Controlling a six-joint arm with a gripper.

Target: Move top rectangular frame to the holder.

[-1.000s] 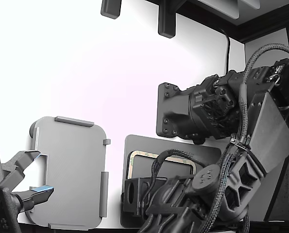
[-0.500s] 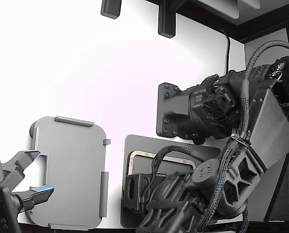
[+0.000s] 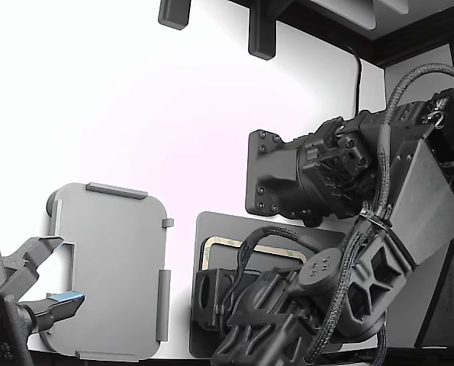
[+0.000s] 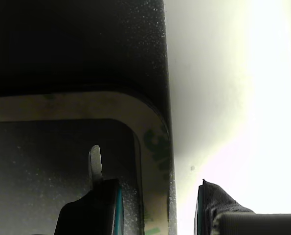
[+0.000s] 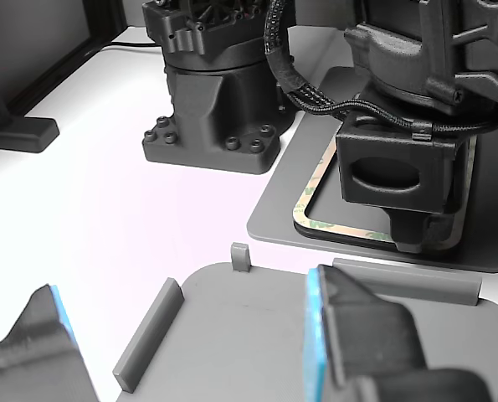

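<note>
The rectangular frame (image 3: 219,245), tan with green mottling, lies flat on a dark grey mat (image 3: 205,229); I cannot tell whether a second frame lies under it. In the wrist view one rounded corner of the frame (image 4: 152,132) shows. My gripper (image 4: 150,196) is open and low over it: one finger (image 4: 94,205) is inside the frame's opening, the other (image 4: 218,205) is outside the mat's edge. The gripper (image 5: 403,239) also shows over the frame (image 5: 307,201) in the other view. The light grey holder (image 3: 112,267) lies empty at the exterior view's left.
A second arm's gripper (image 3: 47,278), with blue pads, hangs open at the holder's left edge in the exterior view. A black arm base (image 5: 211,109) stands behind the mat (image 5: 282,222). The holder's raised tabs (image 5: 241,256) stand around its edges.
My arm's wrist and cable loop have shifted slightly over the mat. The frame, the holder and the second gripper have not moved.
</note>
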